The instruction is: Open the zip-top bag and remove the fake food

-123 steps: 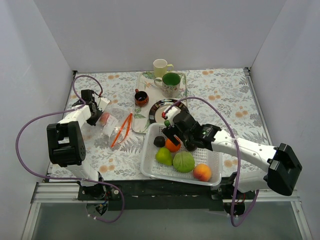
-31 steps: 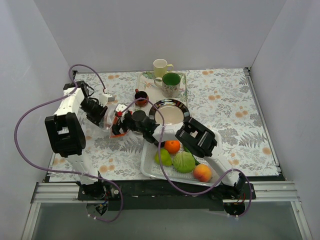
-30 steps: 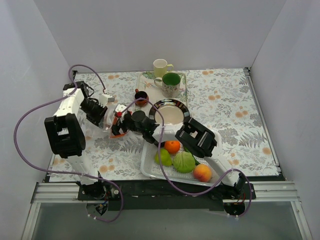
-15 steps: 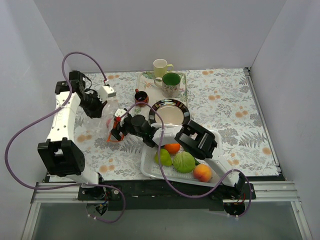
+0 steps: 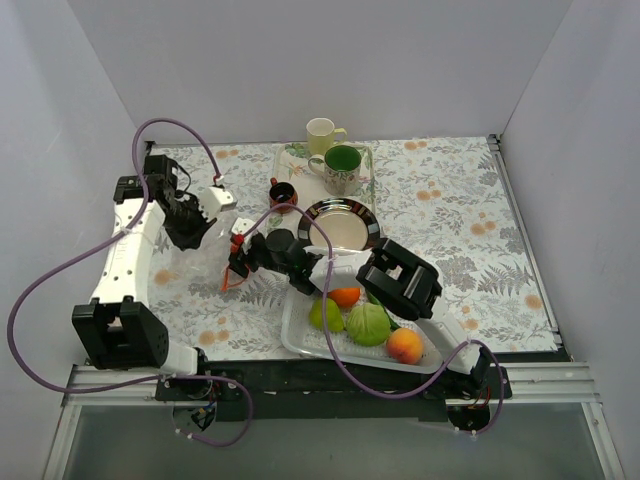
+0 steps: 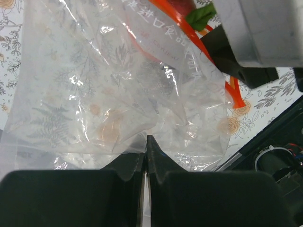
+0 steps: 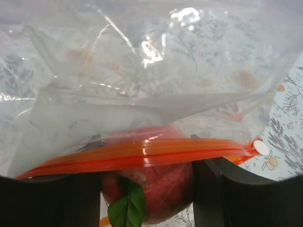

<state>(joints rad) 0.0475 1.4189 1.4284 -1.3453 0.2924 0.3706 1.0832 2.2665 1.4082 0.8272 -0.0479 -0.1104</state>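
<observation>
The zip-top bag is clear plastic with an orange-red zip strip and hangs lifted off the table. My left gripper is shut on the bag's closed bottom edge, and its tips pinch the plastic. My right gripper is at the bag's mouth, shut on a pinkish-red apple with a green leaf, just under the zip strip. An orange, a green pear, a green cabbage and a peach lie in the white basket.
A dark-rimmed plate sits behind the basket. A tray at the back holds a green mug, with a cream mug behind it. A small brown cup stands close to the right gripper. Purple cables loop over both arms.
The right gripper has left the basket and closed on the apple at the bag's mouth. The left gripper has lifted the bag's bottom up.
</observation>
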